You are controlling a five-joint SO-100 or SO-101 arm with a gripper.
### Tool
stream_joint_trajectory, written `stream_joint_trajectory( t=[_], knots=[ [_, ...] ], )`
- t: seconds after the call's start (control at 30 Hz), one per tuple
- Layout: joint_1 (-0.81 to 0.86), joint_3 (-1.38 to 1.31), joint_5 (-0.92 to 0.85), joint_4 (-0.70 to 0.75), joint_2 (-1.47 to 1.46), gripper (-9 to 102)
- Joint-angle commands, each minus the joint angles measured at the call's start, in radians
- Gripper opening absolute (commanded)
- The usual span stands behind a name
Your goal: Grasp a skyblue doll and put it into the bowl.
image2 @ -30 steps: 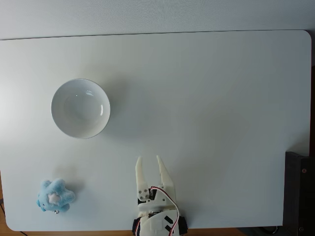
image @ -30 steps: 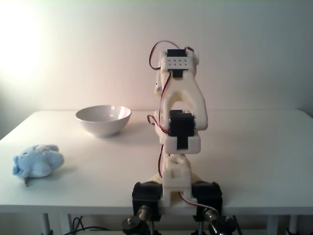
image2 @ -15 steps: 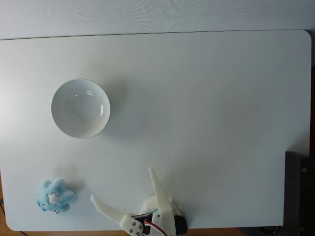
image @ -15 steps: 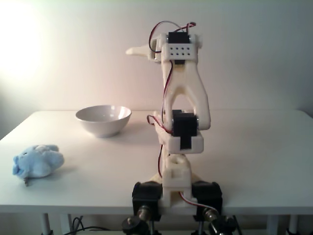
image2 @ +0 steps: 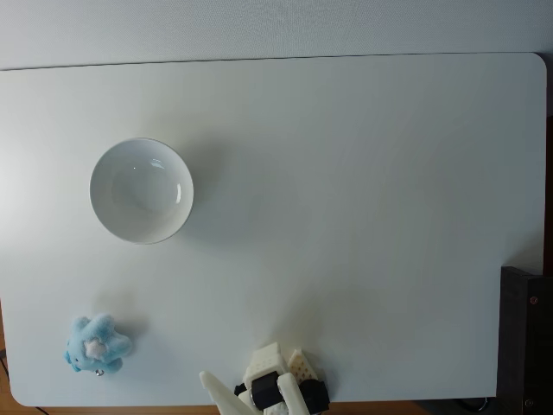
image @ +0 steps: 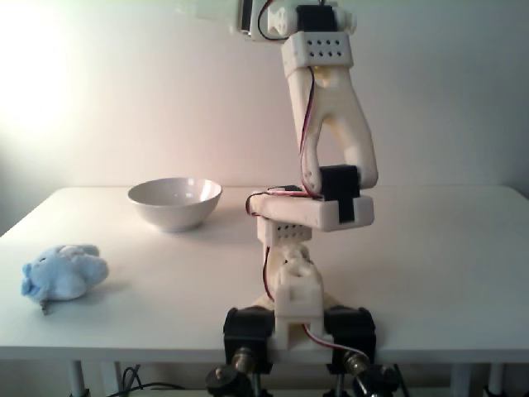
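Observation:
The skyblue doll (image: 63,273) is a fluffy light-blue plush lying near the table's front left corner, also seen from above (image2: 95,344). The white bowl (image: 175,202) stands empty farther back on the left (image2: 141,190). My arm is folded upward at the table's near edge, and my gripper (image: 207,10) is raised high, pointing left and cut off by the top of that fixed view. From above, one pale finger (image2: 210,382) pokes out at the bottom edge, well right of the doll. I see nothing in the jaws, and their opening is hidden.
The white table (image2: 363,190) stretches wide to the right and behind the bowl. A dark block (image2: 525,337) sits just beyond the table's right edge. The arm's base clamps (image: 297,331) grip the front edge.
The arm has lifted and swung its gripper higher and to the left, out past the top of the front view. From above it has drawn back toward the bottom edge. Doll and bowl stayed put.

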Motion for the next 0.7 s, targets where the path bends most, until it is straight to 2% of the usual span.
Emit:
stream_joint_trajectory(
  t=[0.0, 0.33, 0.67],
  knots=[
    [-0.084, -0.115, -0.006, -0.003, -0.190, 66],
    [-0.390, -0.281, -0.008, -0.003, -0.503, 66],
    [-0.624, -0.318, -0.009, -0.003, -0.669, 66]
  ],
)
